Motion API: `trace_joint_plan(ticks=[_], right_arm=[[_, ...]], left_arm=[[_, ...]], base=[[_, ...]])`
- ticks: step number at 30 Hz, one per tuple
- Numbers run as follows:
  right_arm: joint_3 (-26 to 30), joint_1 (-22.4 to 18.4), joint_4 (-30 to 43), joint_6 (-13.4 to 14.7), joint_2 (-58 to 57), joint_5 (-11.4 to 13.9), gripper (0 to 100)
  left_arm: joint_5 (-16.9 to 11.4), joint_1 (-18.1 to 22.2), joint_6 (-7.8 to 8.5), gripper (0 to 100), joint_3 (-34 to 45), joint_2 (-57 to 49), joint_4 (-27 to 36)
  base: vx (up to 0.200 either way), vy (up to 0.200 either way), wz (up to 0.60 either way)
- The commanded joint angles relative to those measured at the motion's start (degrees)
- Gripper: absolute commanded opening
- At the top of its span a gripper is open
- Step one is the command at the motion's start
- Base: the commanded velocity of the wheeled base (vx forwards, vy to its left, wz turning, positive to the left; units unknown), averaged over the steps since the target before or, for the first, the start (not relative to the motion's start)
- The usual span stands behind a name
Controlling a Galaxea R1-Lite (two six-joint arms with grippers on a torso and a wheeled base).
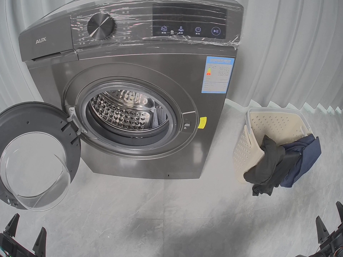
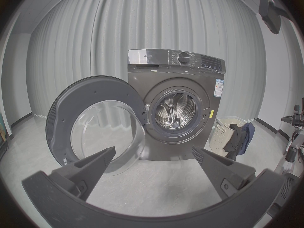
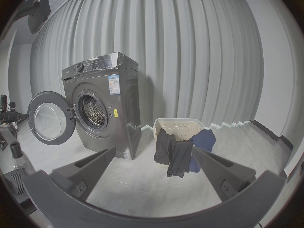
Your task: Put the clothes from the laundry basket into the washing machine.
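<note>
None loaded yet, all left to do: dark grey and navy clothes (image 1: 282, 161) draped over the laundry basket (image 1: 275, 120) at 3 o'clock from the washing machine (image 1: 143, 61), drum (image 1: 125, 109) bare, door (image 1: 32, 154) open at 9, left gripper (image 1: 28, 223) and right gripper (image 1: 328, 212) spread wide, empty.
</note>
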Motion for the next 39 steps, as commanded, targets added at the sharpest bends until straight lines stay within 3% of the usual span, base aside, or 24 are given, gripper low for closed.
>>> trace_joint_plan(ticks=[1, 8, 26, 39], right_arm=[[1.01, 0.02, 0.01, -0.04, -0.85, 0.01, 100], [1.01, 0.02, 0.01, -0.04, -0.85, 0.01, 100], [1.01, 0.02, 0.01, -0.04, -0.85, 0.01, 100], [1.01, 0.02, 0.01, -0.04, -0.85, 0.01, 100]], left_arm=[[-0.02, 0.00, -0.02, 100, 1.01, -1.01, 0.01], [-0.02, 0.00, -0.02, 100, 0.92, -1.01, 0.01], [-0.02, 0.00, 0.07, 100, 1.01, -1.01, 0.01], [-0.02, 0.00, 0.16, 100, 1.01, -1.01, 0.01]], base=[[0.000, 0.000, 0.00], [0.000, 0.000, 0.00], [0.000, -0.200, 0.00], [0.000, 0.000, 0.00]])
